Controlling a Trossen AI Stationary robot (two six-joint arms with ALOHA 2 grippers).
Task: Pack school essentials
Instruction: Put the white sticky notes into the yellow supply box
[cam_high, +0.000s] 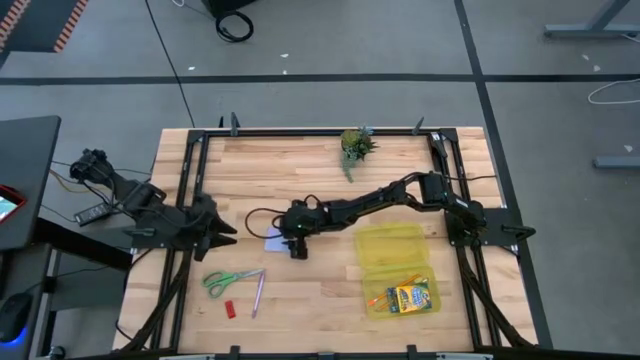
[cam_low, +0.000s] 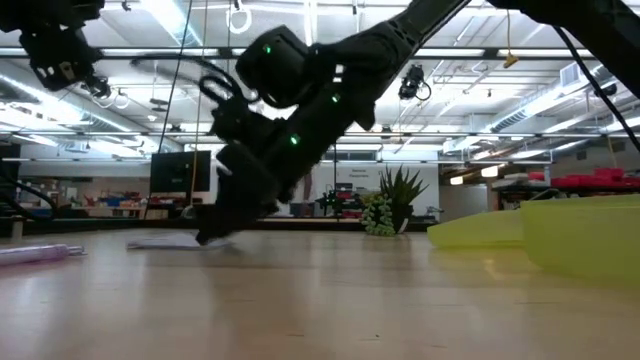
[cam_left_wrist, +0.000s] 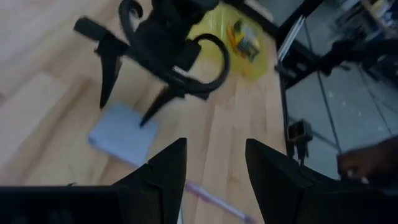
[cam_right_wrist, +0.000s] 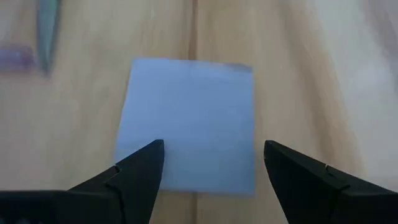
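From above, the right gripper (cam_high: 287, 240) is reaching leftward across the desk (cam_high: 320, 300) to the light-blue note pad (cam_high: 274, 241) at mid-desk. The left gripper (cam_high: 222, 232) is waiting at the desk's left edge. The green-handled scissors (cam_high: 227, 280), pinkish pen (cam_high: 257, 292) and red eraser (cam_high: 230, 309) are lying near-left. The yellow case (cam_high: 395, 252) is sitting open on the right with the crayon box (cam_high: 409, 297) inside; the potted plant (cam_high: 355, 145) is standing far back.

At desk level, the right gripper (cam_low: 215, 232) is tilting down with its fingertips at the pad (cam_low: 170, 240).

The left wrist view is showing its own fingers (cam_left_wrist: 168, 171) spread, and the pad (cam_left_wrist: 123, 133) beyond them.

In the right wrist view, the fingers (cam_right_wrist: 142, 169) are spread wide, straddling the pad (cam_right_wrist: 189, 121) lying flat on the wood.
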